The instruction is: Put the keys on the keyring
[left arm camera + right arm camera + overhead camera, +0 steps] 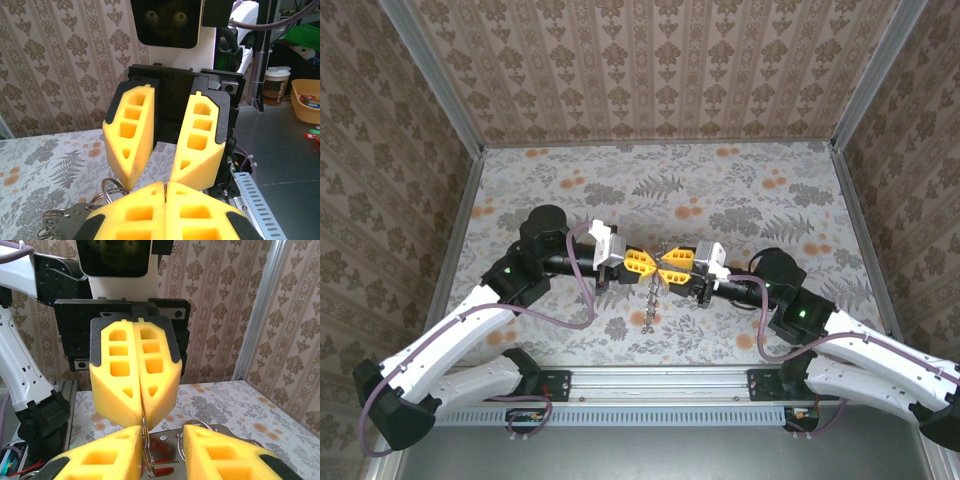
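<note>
My left gripper (642, 263) and right gripper (674, 265) meet tip to tip above the middle of the table. The left gripper (165, 186) is shut on the thin wire of the keyring (145, 453), which hangs down from between its fingers. A small red tag (163, 471) of the keys dangles at the bottom of the hoop; the key itself I cannot make out. The right gripper (162, 432) is open, its left finger close beside the hoop, with nothing pinched. A cluster of metal pieces (650, 305) hangs below both grippers.
A flat silvery metal plate (170, 438) with a screw and another wire ring (180, 438) sits behind the right fingers. More loose rings (112, 192) show left of the left fingers. Patterned walls enclose the floral table (740, 200); an aluminium rail (660, 378) runs along the near edge.
</note>
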